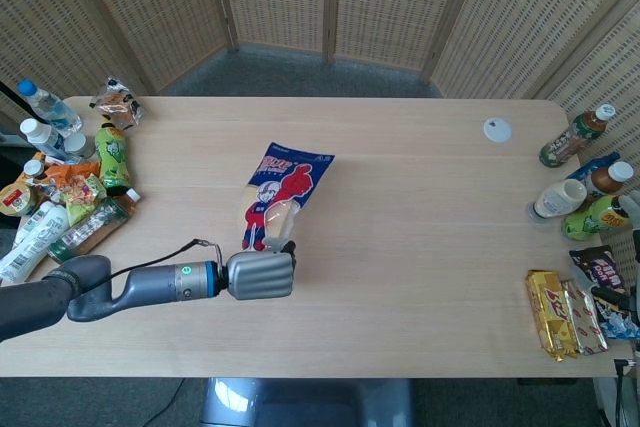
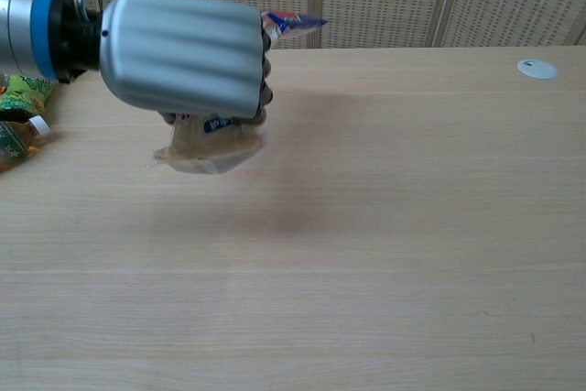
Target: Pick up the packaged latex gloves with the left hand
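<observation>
The packaged latex gloves (image 1: 278, 192) are a long blue-and-red bag with a clear bottom end. My left hand (image 1: 262, 275) grips its lower end and holds it up above the table (image 1: 420, 217). In the chest view the left hand (image 2: 183, 50) fills the upper left, fingers wrapped round the bag, whose clear end (image 2: 209, 144) hangs below the hand and whose blue top corner (image 2: 291, 21) sticks out behind it. The bag's shadow lies on the wood beneath. My right hand is seen only at the head view's right edge.
Bottles and snack packs (image 1: 60, 197) crowd the table's left edge. More bottles (image 1: 585, 192) and wrapped bars (image 1: 565, 312) sit along the right edge. A small white lid (image 1: 497, 129) lies at the far right. A green bottle (image 2: 18, 116) shows at the chest view's left edge.
</observation>
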You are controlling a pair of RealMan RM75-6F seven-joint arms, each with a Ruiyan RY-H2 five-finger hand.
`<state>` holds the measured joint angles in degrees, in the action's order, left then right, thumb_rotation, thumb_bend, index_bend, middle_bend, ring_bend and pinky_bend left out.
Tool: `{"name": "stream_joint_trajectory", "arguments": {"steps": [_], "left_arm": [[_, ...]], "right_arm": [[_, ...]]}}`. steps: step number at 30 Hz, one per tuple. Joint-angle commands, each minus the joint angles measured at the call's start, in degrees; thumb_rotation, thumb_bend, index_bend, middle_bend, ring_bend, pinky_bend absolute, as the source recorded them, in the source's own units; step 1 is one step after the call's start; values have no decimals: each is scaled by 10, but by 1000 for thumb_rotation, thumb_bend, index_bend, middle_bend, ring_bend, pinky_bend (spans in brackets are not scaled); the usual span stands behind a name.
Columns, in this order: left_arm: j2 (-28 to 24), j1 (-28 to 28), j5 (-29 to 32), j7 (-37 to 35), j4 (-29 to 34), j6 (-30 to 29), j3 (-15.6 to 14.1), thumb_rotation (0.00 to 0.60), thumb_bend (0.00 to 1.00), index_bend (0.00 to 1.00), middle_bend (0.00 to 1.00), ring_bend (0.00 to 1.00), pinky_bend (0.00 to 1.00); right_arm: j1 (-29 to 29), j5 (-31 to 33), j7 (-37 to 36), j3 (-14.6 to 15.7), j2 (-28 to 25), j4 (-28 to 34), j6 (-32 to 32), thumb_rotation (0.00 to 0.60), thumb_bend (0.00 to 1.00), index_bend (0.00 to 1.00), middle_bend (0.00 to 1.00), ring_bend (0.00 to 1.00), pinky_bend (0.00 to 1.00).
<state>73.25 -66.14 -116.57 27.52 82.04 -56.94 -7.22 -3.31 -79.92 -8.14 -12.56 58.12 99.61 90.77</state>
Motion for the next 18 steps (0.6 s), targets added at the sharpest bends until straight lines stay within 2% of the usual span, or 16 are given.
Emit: {"name": "stream_joint_trajectory", "arguments": {"steps": [1, 18], "left_arm": [[-23, -3, 10, 16, 27, 7, 19, 600, 75, 801, 741, 748, 700], [-86, -6, 25, 74, 115, 54, 69, 600, 74, 800, 728, 745, 695]], "right_arm": [[0, -1, 0, 0, -1, 1, 1, 600, 146, 95, 45, 0, 130], [0, -4, -2, 0, -2, 8, 3, 600, 146, 95, 46, 0, 130]]}}
